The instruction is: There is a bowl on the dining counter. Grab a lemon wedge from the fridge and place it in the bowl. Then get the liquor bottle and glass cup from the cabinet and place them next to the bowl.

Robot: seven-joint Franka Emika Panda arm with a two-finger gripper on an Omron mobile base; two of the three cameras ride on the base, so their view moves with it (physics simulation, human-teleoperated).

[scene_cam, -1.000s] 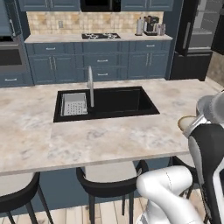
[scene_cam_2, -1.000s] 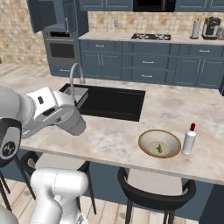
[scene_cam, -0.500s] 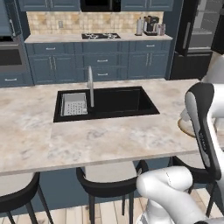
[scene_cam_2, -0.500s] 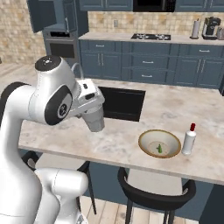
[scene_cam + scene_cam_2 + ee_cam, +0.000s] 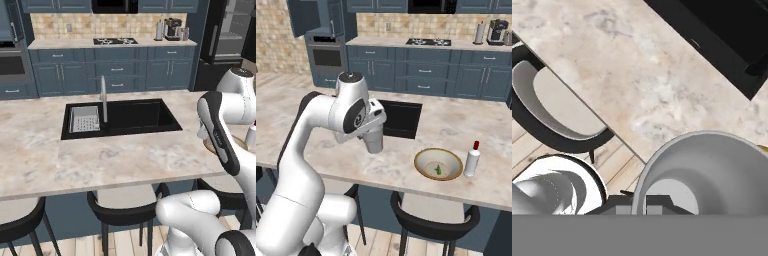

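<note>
Overhead, marble counter (image 5: 406, 160) bears bowl (image 5: 426, 159), bottle (image 5: 472, 160).

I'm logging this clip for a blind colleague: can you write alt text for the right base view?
The white arm carries a glass cup in its gripper above the marble dining counter, left of a bowl that holds a lemon wedge. A liquor bottle with a red cap stands just right of the bowl; a black sink lies behind the arm.
</note>
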